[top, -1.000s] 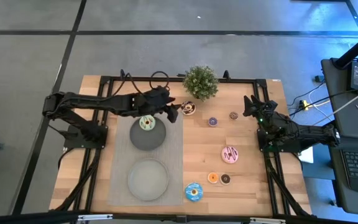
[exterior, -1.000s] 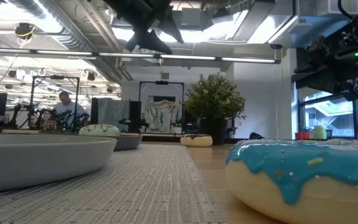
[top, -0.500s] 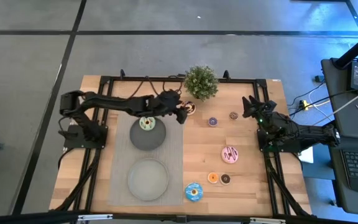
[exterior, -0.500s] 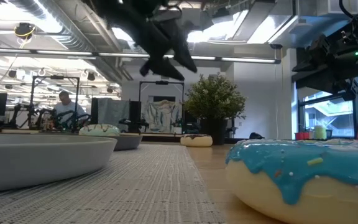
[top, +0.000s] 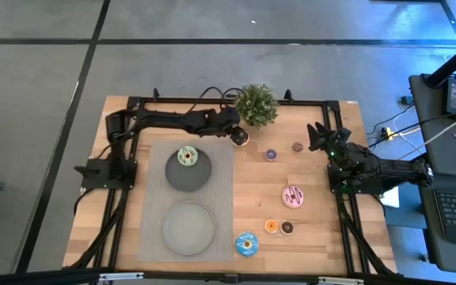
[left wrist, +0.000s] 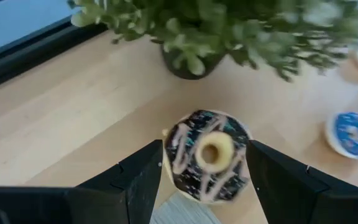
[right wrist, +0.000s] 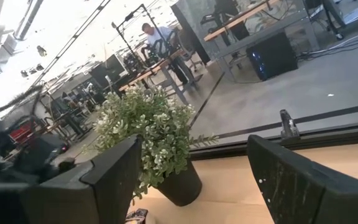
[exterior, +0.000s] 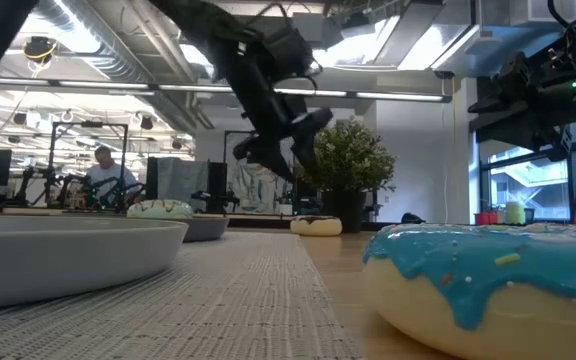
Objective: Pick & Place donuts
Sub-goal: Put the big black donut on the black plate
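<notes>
Your left tool (left wrist: 204,180) hangs spread directly over the chocolate-white donut (left wrist: 207,155), which lies flat on the table (top: 323,229) just beside the potted plant (top: 256,104). Drop straight down; the right tool (top: 317,136), also spread, waits well apart.

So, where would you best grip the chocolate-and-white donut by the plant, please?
Across its ring, coming straight down: the chocolate-white donut lies flat, hole up, on bare wood. The open left gripper is still well above it; the potted plant crowds its far side, so avoid approaching from there.
</notes>
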Controlling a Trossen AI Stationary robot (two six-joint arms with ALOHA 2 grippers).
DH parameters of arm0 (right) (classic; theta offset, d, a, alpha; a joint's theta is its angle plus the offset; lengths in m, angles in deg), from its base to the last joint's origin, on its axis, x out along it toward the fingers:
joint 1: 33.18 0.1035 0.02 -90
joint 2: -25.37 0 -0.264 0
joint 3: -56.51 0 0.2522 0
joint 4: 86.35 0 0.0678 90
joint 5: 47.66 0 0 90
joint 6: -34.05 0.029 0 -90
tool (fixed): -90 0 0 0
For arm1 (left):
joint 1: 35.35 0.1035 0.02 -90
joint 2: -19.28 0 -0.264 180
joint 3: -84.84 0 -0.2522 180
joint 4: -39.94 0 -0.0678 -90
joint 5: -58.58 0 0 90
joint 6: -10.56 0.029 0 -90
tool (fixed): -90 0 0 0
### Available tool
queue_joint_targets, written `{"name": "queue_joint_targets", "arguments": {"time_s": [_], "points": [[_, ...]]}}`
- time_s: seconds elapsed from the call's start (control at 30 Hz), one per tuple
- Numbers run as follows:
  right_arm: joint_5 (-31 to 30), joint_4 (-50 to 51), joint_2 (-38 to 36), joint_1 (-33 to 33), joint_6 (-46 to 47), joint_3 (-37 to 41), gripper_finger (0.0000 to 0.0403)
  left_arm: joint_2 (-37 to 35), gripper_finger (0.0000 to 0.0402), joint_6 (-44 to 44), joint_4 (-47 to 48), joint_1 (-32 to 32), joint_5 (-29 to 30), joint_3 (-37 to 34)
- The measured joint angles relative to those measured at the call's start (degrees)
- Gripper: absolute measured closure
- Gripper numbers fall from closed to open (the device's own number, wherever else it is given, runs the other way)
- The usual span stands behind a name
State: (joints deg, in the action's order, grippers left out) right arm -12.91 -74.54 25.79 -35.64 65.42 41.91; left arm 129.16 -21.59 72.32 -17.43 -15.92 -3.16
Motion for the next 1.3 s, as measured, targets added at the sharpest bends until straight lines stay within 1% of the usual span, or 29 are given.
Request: {"name": "queue_joint_targets", "arguments": {"time_s": [0.07,0.17,0.37,0.73,0.9,1.1,1.2,1.3], "points": [[0.01,-0.02,0.0,0.0,0.04,0.0,0.0109,1.03,0.0176,-0.09,1.6,0.39,-0.07,0.83],[0.02,0.0,-0.02,0.0,0.08,0.0,0.0109,2.08,0.0176,-0.19,0.34,0.88,-0.39,0.96],[0.03,-0.02,-0.02,0.0,1.39,0.0,0.0109,3.26,0.0176,-2.55,2.24,1.38,-0.91,0.89],[0.0,0.0,0.0,0.0,1.42,0.0,0.0109,7.41,0.0176,-4.64,-0.4,0.87,-2.6,0.98],[-0.04,-0.02,0.0,0.0,1.39,0.0,0.0109,7.98,0.0176,-4.81,0.19,1.35,-6.38,0.98],[-0.08,-0.02,-0.02,0.0,1.4,0.0,0.0109,9.4,0.0176,-5.24,0.04,1.33,-6.89,0.98],[-0.08,0.0,0.0,0.0,1.34,0.0,0.0109,9.32,0.0177,-5.24,-0.38,1.11,-5.9,0.96],[-0.1,0.0,0.0,0.01,1.28,0.0,0.0109,9.0,0.0189,-5.18,-0.62,1.05,-5.67,0.96]]}}
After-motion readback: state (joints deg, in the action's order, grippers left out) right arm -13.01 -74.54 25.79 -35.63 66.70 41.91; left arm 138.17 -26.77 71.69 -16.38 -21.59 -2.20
